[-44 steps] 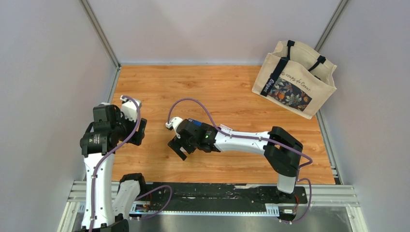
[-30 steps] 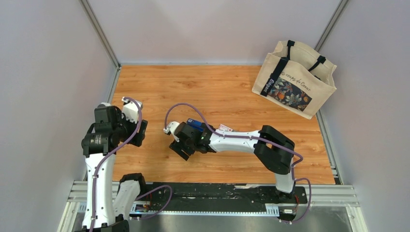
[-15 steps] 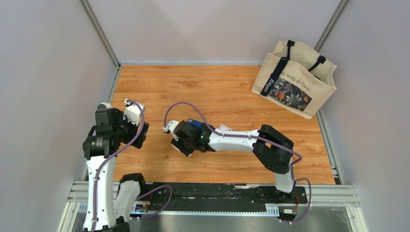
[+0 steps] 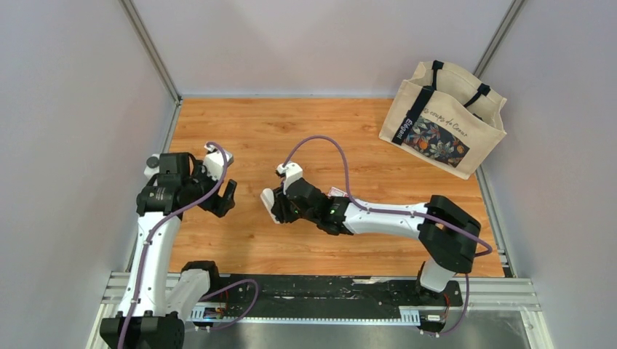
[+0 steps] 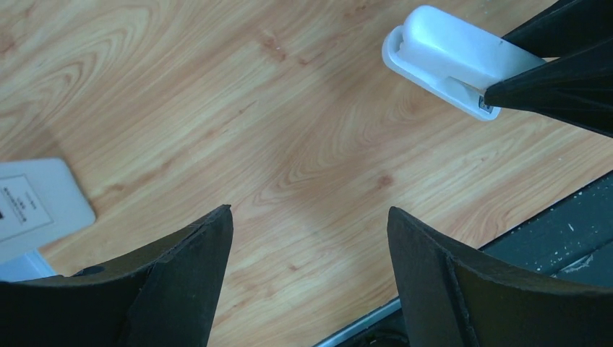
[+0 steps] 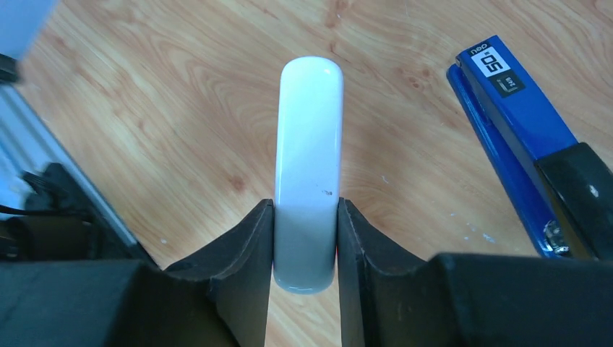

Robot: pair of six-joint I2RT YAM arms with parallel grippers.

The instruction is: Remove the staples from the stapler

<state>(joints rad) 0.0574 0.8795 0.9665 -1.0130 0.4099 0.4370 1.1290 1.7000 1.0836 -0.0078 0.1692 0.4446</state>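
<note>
Between the fingers of the right gripper, a white oblong stick is being pinched. Both black pads are pressing on its lower sides, and its rounded far end is projecting straight out ahead of the tips. The stick is not touching the boards.

Just to the right of that gripper, the stapler is lying flat on the wooden table. It is showing a narrow blue body with a small printed label and a black part at its near end. It is sitting apart from the stick, and no finger is touching it. In the overhead view the right arm is covering it.

To the left, the left gripper is hanging over bare wood with its two dark fingers spread wide and nothing between them. Its camera is catching the stick's end at upper right, clamped in the other arm's black fingertips. A flat white card with small print is showing at the left edge of that view.

Overhead, the two grippers are facing each other near the table's left-centre, close but apart. A cream tote bag with a floral panel is standing at the far right corner, well apart from both arms.
</note>
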